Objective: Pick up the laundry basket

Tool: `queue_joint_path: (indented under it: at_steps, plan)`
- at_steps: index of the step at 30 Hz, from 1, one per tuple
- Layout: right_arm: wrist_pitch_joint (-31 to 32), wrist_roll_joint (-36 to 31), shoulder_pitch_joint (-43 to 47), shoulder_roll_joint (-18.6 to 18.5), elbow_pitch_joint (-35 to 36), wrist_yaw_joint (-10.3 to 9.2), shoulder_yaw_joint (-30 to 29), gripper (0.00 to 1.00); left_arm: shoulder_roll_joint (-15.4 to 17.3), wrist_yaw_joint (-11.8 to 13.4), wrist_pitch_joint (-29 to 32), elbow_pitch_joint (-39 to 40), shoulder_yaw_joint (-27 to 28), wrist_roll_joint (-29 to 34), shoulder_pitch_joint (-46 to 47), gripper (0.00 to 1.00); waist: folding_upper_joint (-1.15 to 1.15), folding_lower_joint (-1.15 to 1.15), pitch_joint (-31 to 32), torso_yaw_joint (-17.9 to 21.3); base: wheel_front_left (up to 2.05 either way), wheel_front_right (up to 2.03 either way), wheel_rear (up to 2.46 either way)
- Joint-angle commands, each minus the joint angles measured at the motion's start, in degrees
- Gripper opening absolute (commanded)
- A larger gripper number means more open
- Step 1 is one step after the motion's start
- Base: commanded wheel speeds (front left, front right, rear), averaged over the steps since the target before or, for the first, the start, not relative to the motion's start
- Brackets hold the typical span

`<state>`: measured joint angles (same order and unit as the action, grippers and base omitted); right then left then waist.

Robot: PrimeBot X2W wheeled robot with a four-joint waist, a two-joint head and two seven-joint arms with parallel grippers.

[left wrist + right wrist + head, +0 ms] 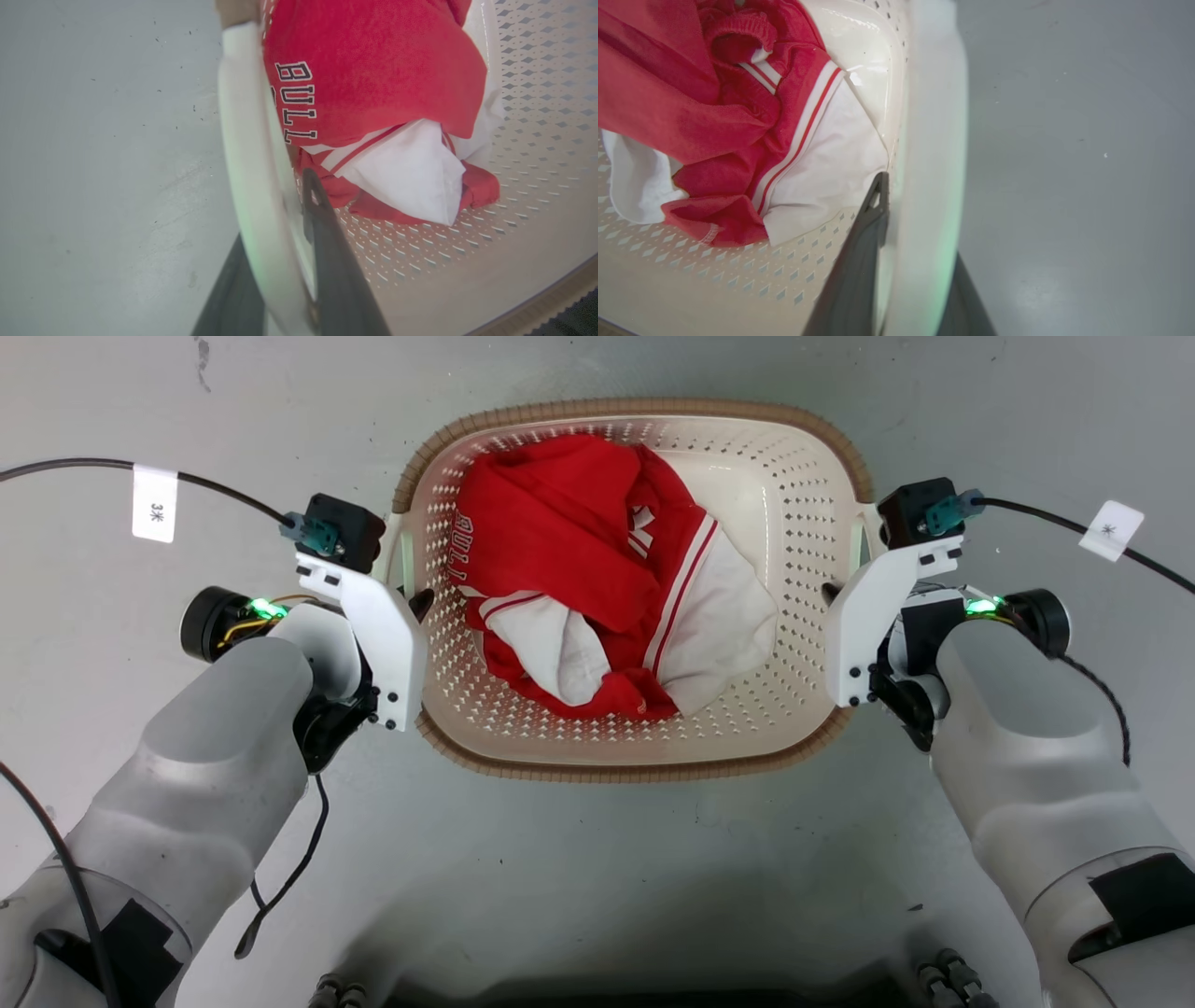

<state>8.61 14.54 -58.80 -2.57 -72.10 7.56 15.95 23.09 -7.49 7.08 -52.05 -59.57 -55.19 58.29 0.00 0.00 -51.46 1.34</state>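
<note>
The laundry basket [805,504], cream perforated plastic with a brown woven rim, sits on the grey floor before me, holding red and white clothes [597,588]. My left gripper [412,599] is at the basket's left side. In the left wrist view its two dark fingers [327,242] close around the white loop handle [247,140]. My right gripper [834,590] is at the basket's right side. Its dark fingers [866,242] clamp the other white handle [934,140] in the same way. The basket's bottom looks level with the floor.
Bare grey floor [187,411] surrounds the basket on all sides. Black cables with white tags [154,502] run off from each wrist. My own base shows dark at the bottom edge [635,989].
</note>
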Motion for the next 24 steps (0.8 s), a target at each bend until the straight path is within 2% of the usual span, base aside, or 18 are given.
queue_joint_path:
  at_steps: [1,13,18,24]
  plan:
    - [-0.05,-0.24,-1.02,-0.72,-0.19,-0.11,-0.01,0.0,0.95,0.1,-0.36,-0.28,-0.68,-0.08,0.79,0.0,0.0,0.0,0.01,-0.03,0.0,0.0,0.0]
    - [2.68,-2.57,0.55,-0.68,-1.39,-0.08,-0.73,0.0,1.48,0.04,-2.81,1.16,-8.2,-4.6,2.04,0.0,0.0,0.0,2.91,-0.29,0.0,0.0,0.0]
    - [7.95,-3.63,2.0,-0.67,-1.74,-0.08,-1.59,0.0,2.11,0.03,-0.79,2.62,-11.17,-7.48,0.5,0.0,0.0,0.0,8.16,-0.22,0.0,0.0,0.0]
    - [18.81,-5.4,3.49,-0.71,-1.94,-0.09,-1.78,0.0,3.84,0.02,6.63,6.57,-13.21,-10.77,-1.31,0.0,0.0,0.0,17.13,-0.25,0.0,0.0,0.0]
